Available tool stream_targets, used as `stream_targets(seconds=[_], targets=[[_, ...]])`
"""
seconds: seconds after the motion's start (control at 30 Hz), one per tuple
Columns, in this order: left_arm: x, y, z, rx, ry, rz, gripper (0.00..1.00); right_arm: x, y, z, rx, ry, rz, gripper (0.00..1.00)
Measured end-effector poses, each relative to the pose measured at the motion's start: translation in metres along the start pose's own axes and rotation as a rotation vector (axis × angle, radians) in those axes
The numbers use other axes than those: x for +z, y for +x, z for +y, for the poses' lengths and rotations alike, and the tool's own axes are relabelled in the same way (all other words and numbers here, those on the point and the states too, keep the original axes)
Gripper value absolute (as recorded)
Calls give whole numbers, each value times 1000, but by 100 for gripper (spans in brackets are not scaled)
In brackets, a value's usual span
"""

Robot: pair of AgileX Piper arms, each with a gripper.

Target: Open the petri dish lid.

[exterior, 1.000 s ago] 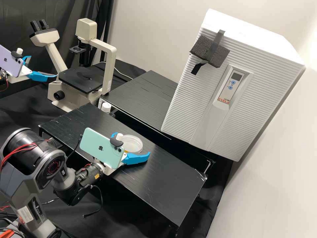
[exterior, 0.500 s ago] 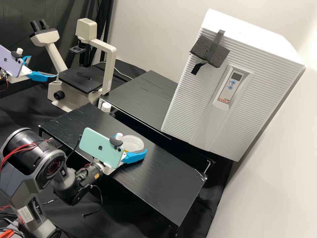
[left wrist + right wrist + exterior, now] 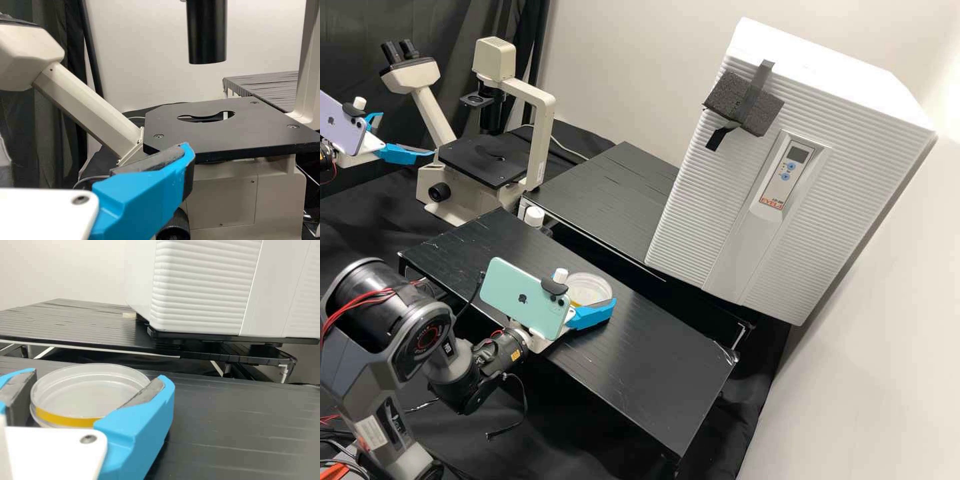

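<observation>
Petri dish gripped, lid on by the look of it

You have the petri dish (image 3: 90,392) on the table (image 3: 647,373), clenched between the fingertips of your right gripper (image 3: 99,375). Taking the high view as a clock face centred on the dish, your left gripper (image 3: 407,135) is well off at ten o'clock with its fingers apart and nothing between them, near the microscope (image 3: 483,160) at eleven; the incubator (image 3: 747,200) is at two.

Judging by how things lie, your hold is made but the opening isn't: the lid has yet to be lifted clear and set down. Check whether you have only the lid or the base too; you can't tell from here.

Your dish is clear, with a yellow band around its side; whether it contains anything, you can't tell. At eleven, by the table's edge, you have a white-capped container (image 3: 535,216), contents unreadable.
</observation>
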Motion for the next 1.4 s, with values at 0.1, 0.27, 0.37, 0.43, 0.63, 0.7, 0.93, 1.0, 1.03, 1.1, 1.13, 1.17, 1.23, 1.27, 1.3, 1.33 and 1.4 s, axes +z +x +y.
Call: stream_targets(seconds=[0.1,0.27,0.37,0.43,0.63,0.7,0.93,1.0,1.03,1.1,1.13,1.17,1.23,1.27,1.3,1.33,1.4], targets=[[0,0,0,0,0,0,100,1,0,1,3,-1,-3,0],[0,0,0,0,0,0,100,1,-1,5,20,21,-1,0],[0,0,0,0,0,0,100,0,-2,9,35,32,12,0],[0,0,0,0,0,0,100,0,-4,14,55,41,16,0],[0,0,0,0,0,0,100,-1,-7,21,76,59,40,0],[0,0,0,0,0,0,100,0,-7,22,78,63,40,0],[0,0,0,0,0,0,100,-2,-8,20,69,64,49,0],[0,0,0,0,0,0,100,-5,-8,16,48,66,67,0],[0,0,0,0,0,0,100,-6,-9,14,36,67,72,0],[0,0,0,0,0,0,100,-8,-10,11,22,68,81,0],[0,0,0,0,0,0,100,-8,-11,9,11,69,83,0],[0,0,0,0,0,0,100,-8,-11,7,0,68,84,0],[0,0,0,0,0,0,100,-9,-11,5,-12,64,85,0],[0,0,0,0,0,0,100,-9,-10,4,-17,65,86,0],[0,0,0,0,0,0,100,-9,-10,3,-23,66,85,0],[0,0,0,0,0,0,100,-9,-10,2,-29,66,83,0],[0,0,0,0,0,0,100,-7,-9,-1,-43,66,74,0]])
